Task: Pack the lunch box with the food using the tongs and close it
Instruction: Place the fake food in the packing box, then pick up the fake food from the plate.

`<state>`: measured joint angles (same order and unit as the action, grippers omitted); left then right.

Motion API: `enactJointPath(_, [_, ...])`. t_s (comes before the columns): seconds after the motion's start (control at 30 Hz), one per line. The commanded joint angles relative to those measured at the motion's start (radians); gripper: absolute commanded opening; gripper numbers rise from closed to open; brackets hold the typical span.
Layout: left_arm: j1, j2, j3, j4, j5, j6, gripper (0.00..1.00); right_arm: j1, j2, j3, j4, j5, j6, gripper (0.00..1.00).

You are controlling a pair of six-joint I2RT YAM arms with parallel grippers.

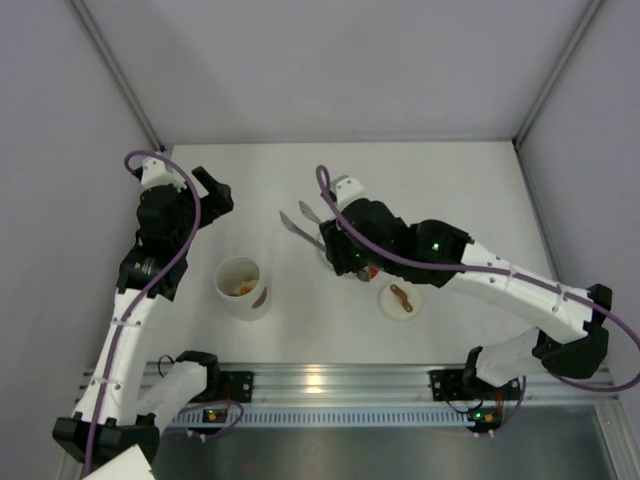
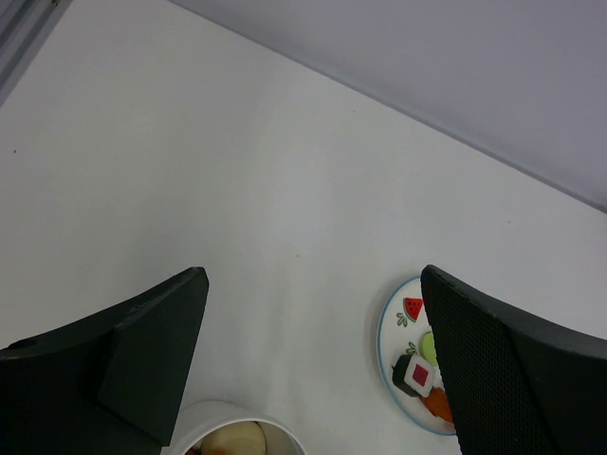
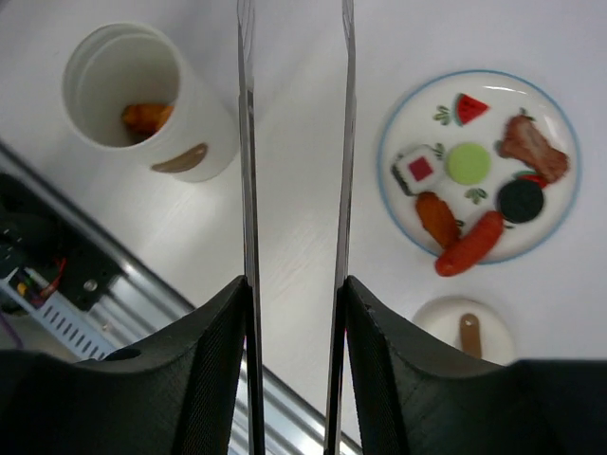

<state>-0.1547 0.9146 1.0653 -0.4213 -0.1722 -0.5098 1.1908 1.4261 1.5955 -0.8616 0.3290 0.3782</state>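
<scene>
While the right fingers (image 3: 204, 370) clasp the tongs (image 3: 248, 142), the left fingers (image 2: 142, 360) stand released, empty. Orange food (image 3: 147, 116), seemingly two pieces, lies inside the lunch box (image 3: 211, 128).

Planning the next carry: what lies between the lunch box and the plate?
In the right wrist view, only the tongs, gripped by the right gripper, cross the bare table between lunch box and plate.

We see a white matte bench (image 1: 450, 190) under soft, even light, plain grey-lilac back wall (image 1: 340, 60) along its far edge, matching left wall (image 1: 50, 150) and right wall (image 1: 600, 180), aluminium posts (image 1: 115, 70) at the far corners, slotted aluminium rail (image 1: 330, 380) along the near edge with a glare spot
</scene>
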Motion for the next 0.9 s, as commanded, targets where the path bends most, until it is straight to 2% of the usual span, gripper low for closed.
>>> enactJointPath(0.0, [0.009,-0.003,-0.010,0.019,0.008,0.007,0.99,-0.082,-0.111,-0.067,-0.065,0.133,0.037,0.43])
enactJointPath(0.23, [0.009,-0.003,-0.010,0.021,0.013,0.007,0.99,-0.252,-0.208,-0.343,-0.025,0.114,0.071,0.44])
enactJointPath(0.43, [0.009,-0.003,-0.010,0.021,0.010,0.007,0.99,-0.344,-0.202,-0.459,0.027,0.101,0.071,0.48])
enactJointPath(0.87, [0.009,-0.002,-0.010,0.019,0.007,0.011,0.99,-0.396,-0.105,-0.467,0.101,0.071,0.039,0.49])
